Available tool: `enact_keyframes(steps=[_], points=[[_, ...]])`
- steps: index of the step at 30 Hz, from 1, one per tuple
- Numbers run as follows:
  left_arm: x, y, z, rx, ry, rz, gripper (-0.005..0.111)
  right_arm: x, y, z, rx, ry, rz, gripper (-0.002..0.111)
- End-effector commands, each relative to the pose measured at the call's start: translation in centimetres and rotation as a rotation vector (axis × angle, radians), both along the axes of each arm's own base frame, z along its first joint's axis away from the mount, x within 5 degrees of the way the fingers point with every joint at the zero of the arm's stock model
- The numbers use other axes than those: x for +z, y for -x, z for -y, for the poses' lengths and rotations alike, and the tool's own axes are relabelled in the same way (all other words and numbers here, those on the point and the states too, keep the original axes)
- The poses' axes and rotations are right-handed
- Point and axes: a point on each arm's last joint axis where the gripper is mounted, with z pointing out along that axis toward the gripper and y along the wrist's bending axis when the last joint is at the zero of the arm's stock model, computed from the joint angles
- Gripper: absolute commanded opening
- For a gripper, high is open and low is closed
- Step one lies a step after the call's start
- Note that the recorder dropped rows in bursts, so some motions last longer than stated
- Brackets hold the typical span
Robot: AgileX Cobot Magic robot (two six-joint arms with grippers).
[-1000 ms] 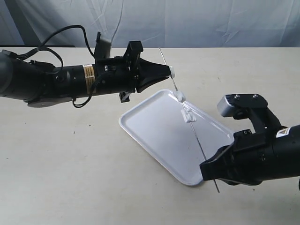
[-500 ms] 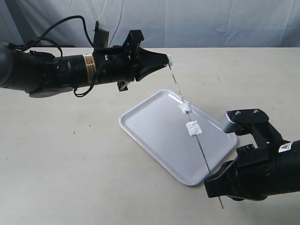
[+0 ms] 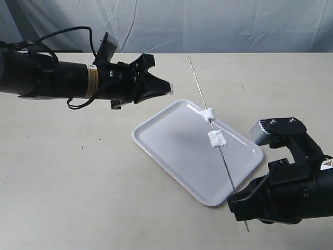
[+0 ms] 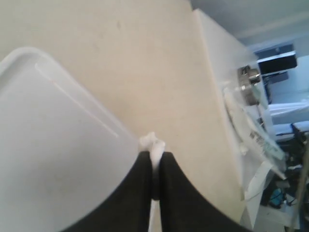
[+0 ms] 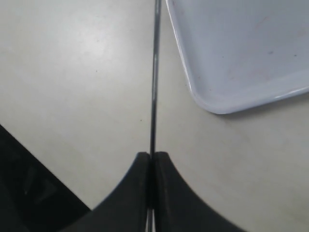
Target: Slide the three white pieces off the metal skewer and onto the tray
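Right gripper (image 3: 237,199): clamping the metal skewer (image 3: 200,92) near its lower end.
Left gripper (image 3: 165,88): pinching one white piece (image 4: 152,145), off the skewer, just beside the tray (image 3: 171,143).
Two white pieces (image 3: 208,114) (image 3: 216,138): sitting threaded on the skewer, above the tray.

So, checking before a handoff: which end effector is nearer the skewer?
Right. The right end effector grips the skewer; the left end effector is apart, pinching a piece.

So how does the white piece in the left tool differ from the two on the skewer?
The pinched piece is off the metal skewer, clamped in the left tool; the two threaded pieces sit on it, untouched. It hangs beside the tray; they hang over it. All are small, white, and not on the tray.
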Motion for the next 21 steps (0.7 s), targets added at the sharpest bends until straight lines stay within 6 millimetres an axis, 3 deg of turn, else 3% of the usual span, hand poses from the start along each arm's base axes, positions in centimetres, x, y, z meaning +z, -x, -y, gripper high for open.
enact_keyframes(steps=[1,5,9,15,17,21], points=[[-0.9,0.4,0.0,-0.046,-0.076,-0.037,0.000,0.5,0.1,0.1,-0.013,-0.017,0.034,-0.001],[-2.7,0.7,0.8,-0.082,-0.094,-0.079,0.000,0.5,0.2,0.1,-0.010,-0.021,0.026,-0.001],[-5.9,1.3,3.4,-0.133,-0.107,-0.152,0.000,0.5,0.2,0.1,-0.010,-0.021,0.026,-0.001],[-6.5,0.6,3.6,-0.108,-0.149,-0.135,0.001,0.5,0.2,0.1,-0.010,-0.021,0.026,-0.001],[-6.5,0.5,3.6,-0.107,-0.153,-0.131,0.009,0.5,0.2,0.1,-0.011,-0.021,0.028,-0.001],[-6.5,0.6,3.6,-0.112,-0.147,-0.133,0.036,0.5,0.2,0.1,-0.013,-0.023,0.029,-0.001]])
